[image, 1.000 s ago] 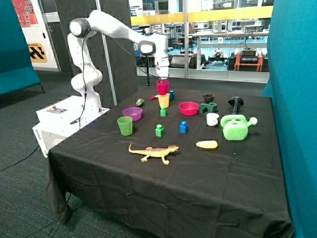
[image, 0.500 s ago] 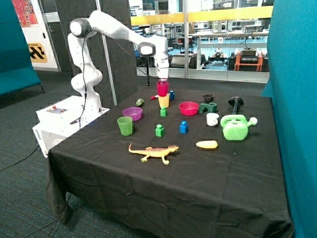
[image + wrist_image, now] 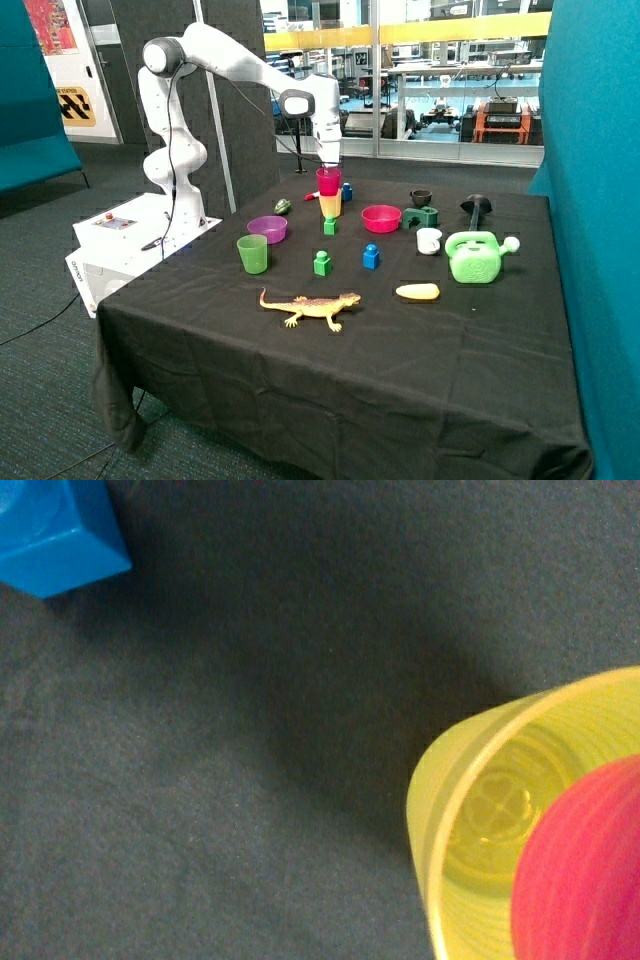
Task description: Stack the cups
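The magenta cup (image 3: pixel 328 180) hangs from my gripper (image 3: pixel 328 164), which is shut on its rim at the back of the table. Its base sits in the mouth of the yellow cup (image 3: pixel 331 206), which stands upright on the black cloth. In the wrist view the magenta cup (image 3: pixel 590 880) covers one side of the yellow cup (image 3: pixel 450 810), whose bottom still shows beside it. The green cup (image 3: pixel 252 254) stands alone and upright near the table's left edge, well apart from the gripper.
A purple bowl (image 3: pixel 267 229) sits between the green cup and the stack, a pink bowl (image 3: pixel 381 218) on the stack's other side. A blue block (image 3: pixel 347 191) is just behind the stack. Green and blue blocks, a toy lizard (image 3: pixel 310 306) and a green watering can (image 3: pixel 475 257) lie nearer the front.
The gripper has come down a little with the magenta cup, whose base has sunk further into the yellow cup. Nothing else has moved.
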Robot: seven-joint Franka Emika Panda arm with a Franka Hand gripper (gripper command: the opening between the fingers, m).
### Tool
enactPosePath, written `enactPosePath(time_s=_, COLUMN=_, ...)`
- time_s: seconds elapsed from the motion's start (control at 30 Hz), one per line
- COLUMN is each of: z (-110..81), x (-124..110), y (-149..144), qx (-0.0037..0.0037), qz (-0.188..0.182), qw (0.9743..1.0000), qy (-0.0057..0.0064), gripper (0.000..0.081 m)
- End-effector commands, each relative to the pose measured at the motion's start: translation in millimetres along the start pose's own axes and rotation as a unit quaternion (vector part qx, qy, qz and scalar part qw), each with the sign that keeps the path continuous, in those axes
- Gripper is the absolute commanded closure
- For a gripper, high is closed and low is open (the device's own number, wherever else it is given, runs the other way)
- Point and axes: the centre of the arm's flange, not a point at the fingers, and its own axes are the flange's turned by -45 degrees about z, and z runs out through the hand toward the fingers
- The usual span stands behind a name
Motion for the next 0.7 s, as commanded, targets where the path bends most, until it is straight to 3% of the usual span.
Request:
enactPosePath(time_s=0.0, z=5.0, x=2.5, y=-4.2, qx=-0.00024, qz=-0.004, qw=1.0, qy=0.0009, gripper=0.0808)
enactPosePath(time_s=0.67, z=24.1, x=3.2, y=-15.9, qx=-0.00024, qz=-0.003, qw=1.0, qy=0.0009, gripper=0.0808)
